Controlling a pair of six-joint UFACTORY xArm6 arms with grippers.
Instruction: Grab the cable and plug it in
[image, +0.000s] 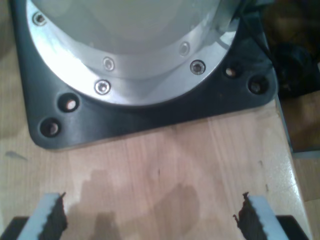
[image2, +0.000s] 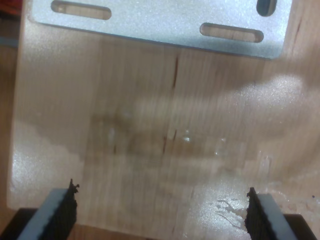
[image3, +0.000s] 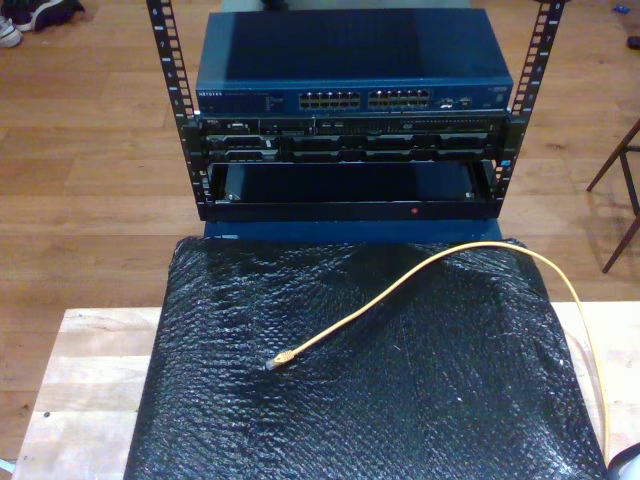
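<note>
**Cable task: not yet begun**

Cable (image3: 400, 290): loose on black mat (image3: 240, 420), plug (image3: 280, 360) near the exterior view's centre, ungrasped. Switch (image3: 350, 60): at that view's top, ports free. My first hand (image: 150, 216), my second hand (image2: 161, 210): spread wide, empty, over bare table (image2: 150, 125). Remaining: grasp, carry, insert.

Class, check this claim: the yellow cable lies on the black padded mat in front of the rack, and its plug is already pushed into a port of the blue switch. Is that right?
Not quite. The cable does lie on the black mat in front of the rack, but its plug rests loose on the mat, well short of the blue switch. The exterior view shows this.
</note>
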